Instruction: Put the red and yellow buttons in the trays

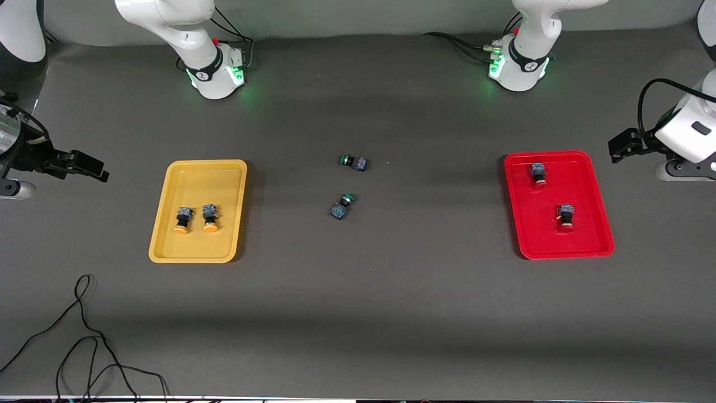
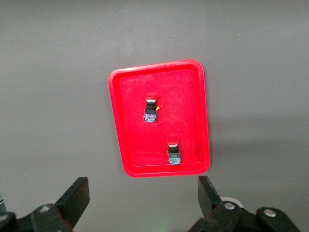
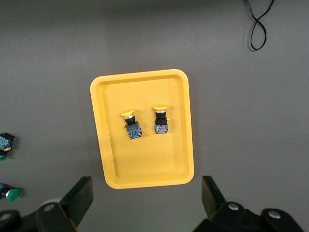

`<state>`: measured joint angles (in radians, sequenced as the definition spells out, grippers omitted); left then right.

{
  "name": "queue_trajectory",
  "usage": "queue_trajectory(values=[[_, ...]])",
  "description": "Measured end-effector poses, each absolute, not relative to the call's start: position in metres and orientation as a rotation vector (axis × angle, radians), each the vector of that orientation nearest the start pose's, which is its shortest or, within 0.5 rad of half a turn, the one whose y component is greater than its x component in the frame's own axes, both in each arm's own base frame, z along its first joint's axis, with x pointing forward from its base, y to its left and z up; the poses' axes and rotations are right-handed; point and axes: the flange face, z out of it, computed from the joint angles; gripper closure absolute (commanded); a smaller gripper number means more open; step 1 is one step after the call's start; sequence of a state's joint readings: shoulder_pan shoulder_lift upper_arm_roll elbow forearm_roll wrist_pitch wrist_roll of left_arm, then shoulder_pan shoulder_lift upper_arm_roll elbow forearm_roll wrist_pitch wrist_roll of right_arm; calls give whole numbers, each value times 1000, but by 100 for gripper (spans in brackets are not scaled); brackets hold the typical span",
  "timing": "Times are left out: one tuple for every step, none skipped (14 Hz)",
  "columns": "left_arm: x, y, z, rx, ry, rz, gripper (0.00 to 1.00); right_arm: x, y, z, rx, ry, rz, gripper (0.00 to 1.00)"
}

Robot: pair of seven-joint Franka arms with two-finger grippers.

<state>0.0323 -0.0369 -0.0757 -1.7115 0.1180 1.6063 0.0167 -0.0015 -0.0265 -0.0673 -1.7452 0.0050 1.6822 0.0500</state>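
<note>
Two yellow-capped buttons point(image 1: 183, 219) point(image 1: 210, 217) lie side by side in the yellow tray point(image 1: 198, 179) toward the right arm's end of the table. In the right wrist view they show as one button point(image 3: 131, 124) next to another point(image 3: 161, 121) on that tray point(image 3: 104, 96). Two red-capped buttons point(image 1: 538, 173) point(image 1: 565, 216) lie apart in the red tray point(image 1: 587, 235), and the left wrist view shows both point(image 2: 151, 108) point(image 2: 174, 151). High beside the red tray hangs my left gripper point(image 1: 618, 146) point(image 2: 142, 186), open and empty. My right gripper point(image 1: 92, 168) point(image 3: 146, 186) hangs open and empty high beside the yellow tray.
Two green-capped buttons point(image 1: 353, 162) point(image 1: 342, 205) lie on the dark mat midway between the trays; the right wrist view catches them at its edge point(image 3: 6, 142) point(image 3: 12, 194). A black cable point(image 1: 84, 336) loops near the front edge at the right arm's end.
</note>
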Motion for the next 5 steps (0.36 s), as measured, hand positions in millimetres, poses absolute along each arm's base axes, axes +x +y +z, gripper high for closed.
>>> queue_trajectory(values=[[542,-12,583,-3017,103,97,0,549,-37,568,-3130,184,56,0],[542,-12,584,-3017,102,96,0,549,-36,568,-3130,181,64,0],[542,-12,585,-3017,102,96,0,548,-34,568,-3130,178,73,0],[542,-12,585,-3017,102,96,0,548,-33,568,-3130,174,84,0],[542,-12,584,-3017,102,101,0,547,-32,567,-3130,172,97,0]])
